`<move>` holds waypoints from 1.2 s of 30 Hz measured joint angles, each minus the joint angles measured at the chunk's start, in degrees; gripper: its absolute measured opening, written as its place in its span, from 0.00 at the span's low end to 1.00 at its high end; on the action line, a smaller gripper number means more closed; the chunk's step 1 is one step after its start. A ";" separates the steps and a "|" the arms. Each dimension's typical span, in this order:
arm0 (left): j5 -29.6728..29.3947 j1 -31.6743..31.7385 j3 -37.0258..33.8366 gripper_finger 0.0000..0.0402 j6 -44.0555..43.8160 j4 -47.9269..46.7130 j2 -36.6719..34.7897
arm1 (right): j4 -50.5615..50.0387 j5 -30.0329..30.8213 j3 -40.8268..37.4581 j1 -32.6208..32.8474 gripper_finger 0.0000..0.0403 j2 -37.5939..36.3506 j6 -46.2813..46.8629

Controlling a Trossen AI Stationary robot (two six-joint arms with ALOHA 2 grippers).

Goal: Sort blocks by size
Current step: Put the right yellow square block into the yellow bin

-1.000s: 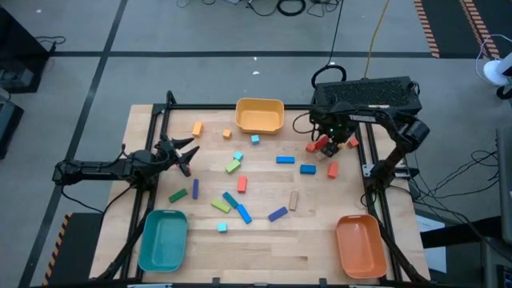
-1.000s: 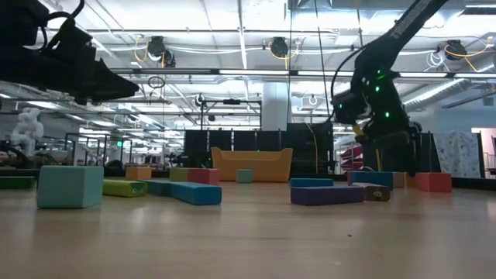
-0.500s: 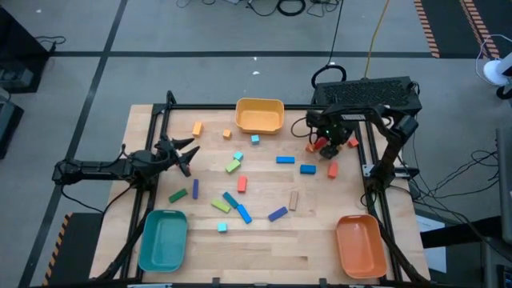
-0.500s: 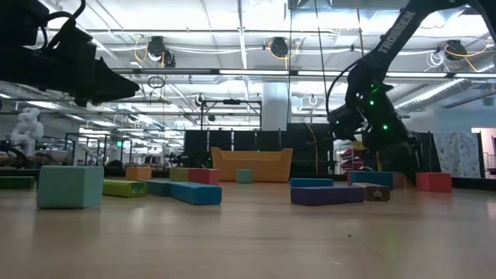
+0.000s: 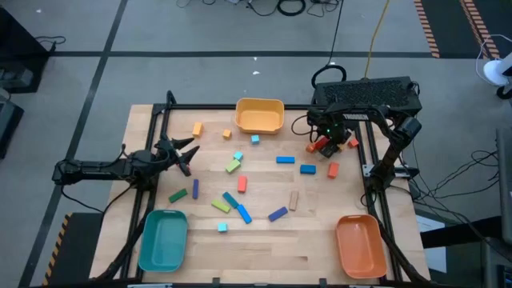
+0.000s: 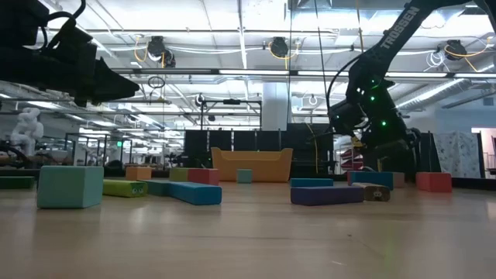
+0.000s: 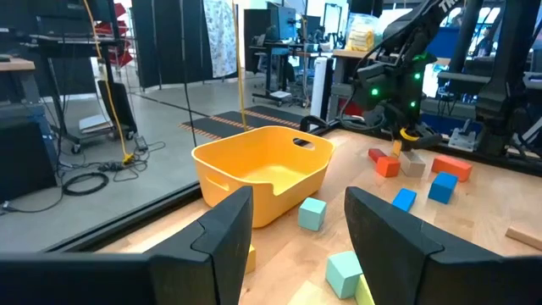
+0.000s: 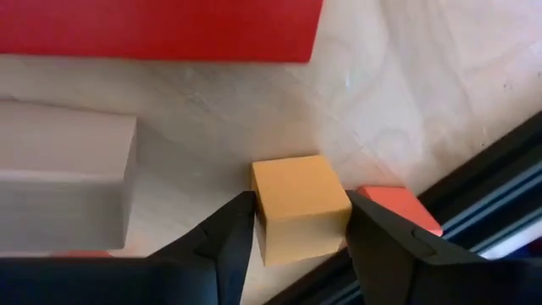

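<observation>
Looking at the high view, you see the blocks (image 5: pixel 240 186) scattered mid-table; your right gripper (image 8: pixel 295 247) at upper right pinches a small orange cube (image 8: pixel 299 206), while your left gripper (image 5: pixel 186 157) waits spread at mid-left

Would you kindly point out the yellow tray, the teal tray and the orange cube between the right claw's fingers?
yellow tray (image 5: pixel 260 106), high view, far rim.
teal tray (image 5: pixel 163 238), high view, bare floor.
orange cube (image 8: pixel 301 206), right wrist view, top face.

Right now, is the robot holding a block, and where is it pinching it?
The right gripper pinches a small orange cube by two opposite sides, down on the table. The left gripper holds nothing.
</observation>
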 joint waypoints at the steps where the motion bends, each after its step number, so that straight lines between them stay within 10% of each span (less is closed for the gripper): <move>1: 0.00 0.00 -0.02 0.48 0.00 0.00 0.00 | 0.00 0.00 0.00 0.00 0.40 0.00 0.10; 36: -0.58 0.00 -0.01 0.48 1.49 0.05 0.00 | 2.19 -0.37 10.56 3.72 0.30 -11.71 4.21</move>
